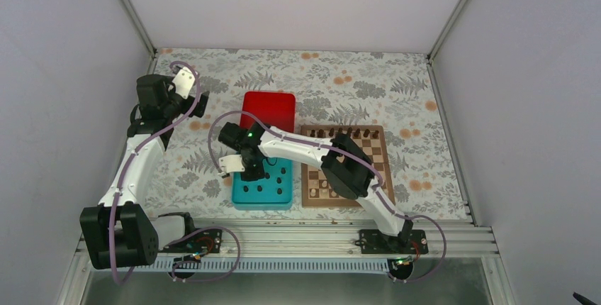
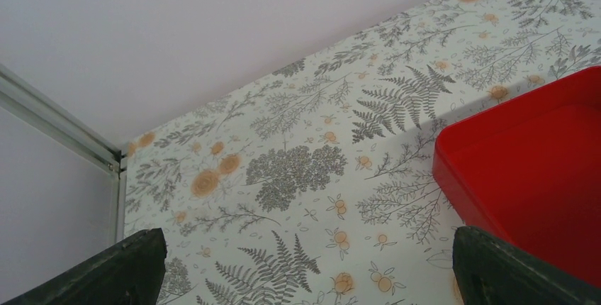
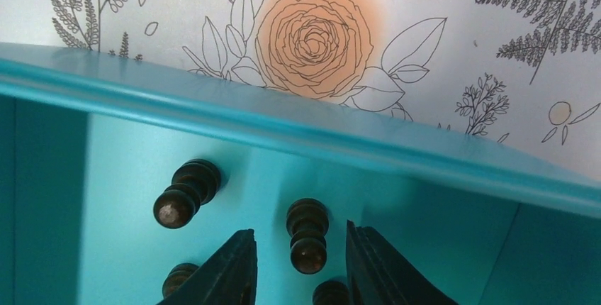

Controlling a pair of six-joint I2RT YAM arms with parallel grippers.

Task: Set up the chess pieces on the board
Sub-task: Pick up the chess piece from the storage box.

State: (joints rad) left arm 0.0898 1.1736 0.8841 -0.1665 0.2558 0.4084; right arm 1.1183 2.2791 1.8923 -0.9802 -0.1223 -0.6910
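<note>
As the right gripper point(image 3: 298, 230) hangs, jaws flank one chess piece point(image 3: 309, 242) — untouched.

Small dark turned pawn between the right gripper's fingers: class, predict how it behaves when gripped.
This small dark turned pawn looks rigid, probably light. Its glossy rounded head may slip from the right gripper. Slim, seemingly upright, it could tip if nudged.

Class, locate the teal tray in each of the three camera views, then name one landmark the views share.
Top external: the teal tray lies left of centre, below the red box, left of the board.
Left wrist: not in it.
Right wrist: its rim crosses the frame; its floor fills the lower part.
Shared landmark: the floral table cover.
</note>
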